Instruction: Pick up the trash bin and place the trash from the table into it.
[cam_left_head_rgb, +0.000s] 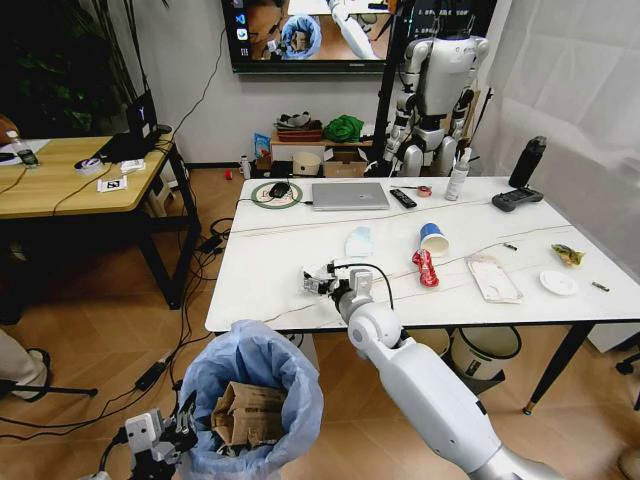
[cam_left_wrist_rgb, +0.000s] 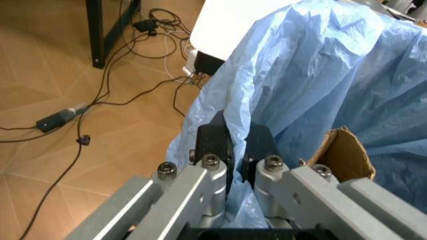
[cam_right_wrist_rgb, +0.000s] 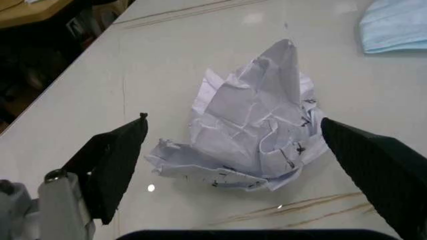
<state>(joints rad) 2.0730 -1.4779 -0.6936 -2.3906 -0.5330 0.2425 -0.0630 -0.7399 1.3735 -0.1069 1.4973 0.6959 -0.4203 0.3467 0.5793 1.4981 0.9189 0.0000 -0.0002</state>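
- The room is an office-like space with a wooden floor, cables trailing across it, a light wooden desk (cam_left_head_rgb: 70, 175) at the far left and a wall screen at the back; the white marble-look table (cam_left_head_rgb: 270, 270) fills the middle.
- The trash bin (cam_left_head_rgb: 255, 400), lined with a crinkly light-blue bag, sits low at the near left, just off the table's near edge, with a crushed brown cardboard box (cam_left_head_rgb: 245, 415) already inside it.
- The left gripper (cam_left_wrist_rgb: 233, 150) is clamped on the bag-covered rim of the bin, its dark pads pinching the blue plastic between them.
- The right gripper (cam_right_wrist_rgb: 233, 150) hovers over the near-left part of the table, its jaws spread wide on either side of the crumpled white paper (cam_right_wrist_rgb: 250, 125), neither one touching it.
- The step in hand appears to be grasping that paper. It would go best if the jaws come down close to the tabletop before closing, so they catch the bulk of the wad rather than a loose flap.
- The paper is light and springy; a centred, firm squeeze should keep it from sliding away across the smooth top.
- Farther right on the table lie a light-blue face mask (cam_left_head_rgb: 358, 242), a blue-white paper cup (cam_left_head_rgb: 433, 240), a red wrapper (cam_left_head_rgb: 425, 268), a flat white packet (cam_left_head_rgb: 493, 278) and a small white plate (cam_left_head_rgb: 558, 283), all waiting.
- The silver laptop (cam_left_head_rgb: 349, 195) and the black remote (cam_left_head_rgb: 402, 198) at the far side are no litter.
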